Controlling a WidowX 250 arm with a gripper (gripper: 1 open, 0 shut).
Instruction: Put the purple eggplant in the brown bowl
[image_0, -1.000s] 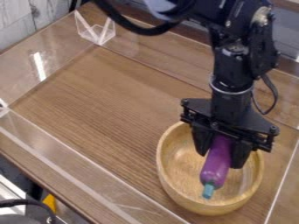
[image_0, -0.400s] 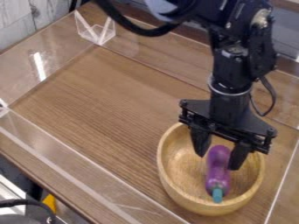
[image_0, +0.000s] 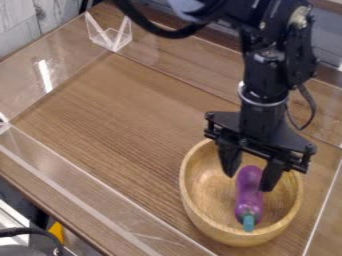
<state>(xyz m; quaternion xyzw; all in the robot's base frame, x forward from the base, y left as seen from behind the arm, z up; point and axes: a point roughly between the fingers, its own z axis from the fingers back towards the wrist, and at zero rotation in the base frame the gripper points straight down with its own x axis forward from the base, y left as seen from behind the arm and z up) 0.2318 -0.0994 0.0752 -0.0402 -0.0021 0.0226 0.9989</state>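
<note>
The purple eggplant (image_0: 249, 200) lies inside the brown bowl (image_0: 195, 190) at the front right of the table. Its teal stem tip (image_0: 246, 224) points toward the bowl's near rim. My black gripper (image_0: 251, 174) hangs straight down over the bowl, open. Its fingers (image_0: 229, 162) stand on either side of the eggplant's upper end, with a gap showing between them and the fruit. The far side of the bowl is hidden behind the gripper.
The wooden tabletop (image_0: 120, 110) is ringed by low clear plastic walls (image_0: 40, 150). A small clear plastic stand (image_0: 110, 38) sits at the back left. The black arm (image_0: 274, 60) rises above the bowl at the right.
The eggplant has left the fingers and dropped lower, coming to rest on the bowl's floor. The fingers spread apart. The arm has stayed in place.
</note>
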